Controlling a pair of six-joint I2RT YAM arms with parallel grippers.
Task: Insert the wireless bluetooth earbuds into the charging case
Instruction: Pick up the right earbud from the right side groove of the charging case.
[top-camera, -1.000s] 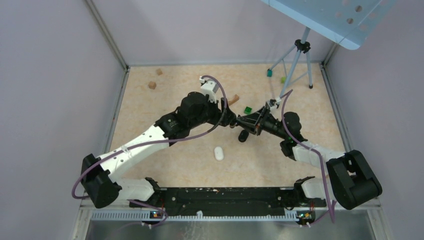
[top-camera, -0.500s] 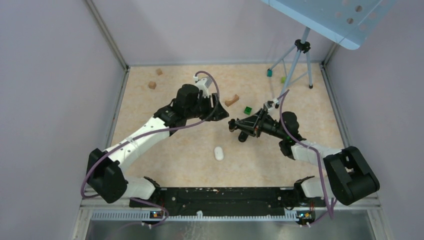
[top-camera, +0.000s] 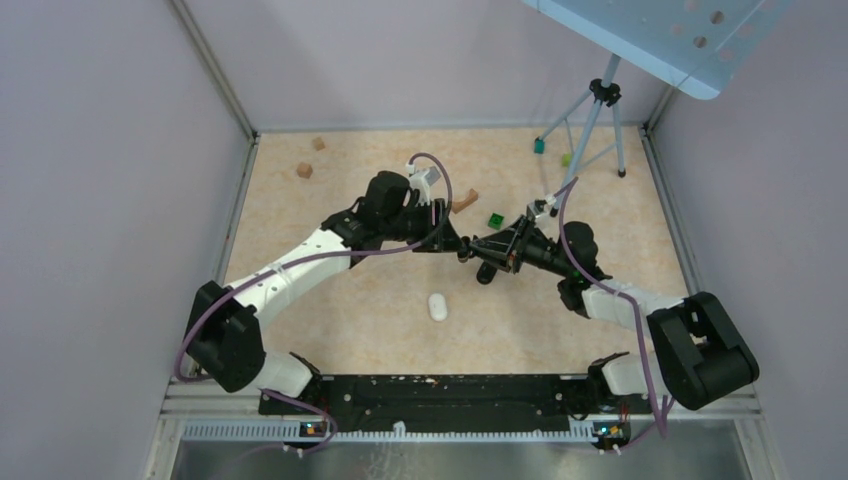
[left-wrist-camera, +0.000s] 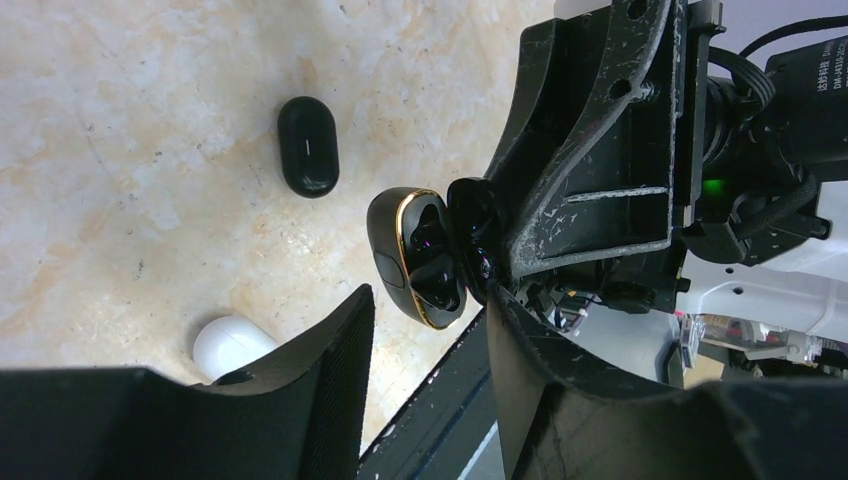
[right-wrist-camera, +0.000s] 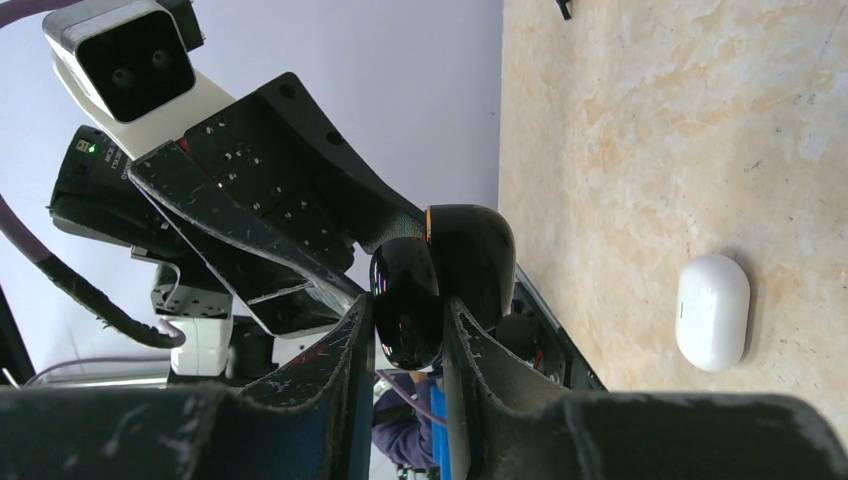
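Evidently the work is happening in mid-air: the right gripper (right-wrist-camera: 405, 325) is clamped on the lid of the black, gold-rimmed charging case (left-wrist-camera: 412, 255), holding it well above the table (left-wrist-camera: 120, 150) hinged open toward the left arm. The left gripper (left-wrist-camera: 428, 296) has its jaws apart with nothing visibly between them, its tips just beside the case mouth. Glossy dark shapes sit in the wells, probably the earbuds (left-wrist-camera: 432, 272), though I cannot tell whether they are fully seated. The step in hand looks like pressing a bud home or folding the lid over. To do it well, the right arm should keep the case rigid and its opening square to the left fingers. The left tip should push gently along the well's axis rather than sideways, because a sideways shove could twist the slick shell out of the grip. A black pod (left-wrist-camera: 308, 146) and a white case (left-wrist-camera: 228, 345) lie on the table below, clear of the action.
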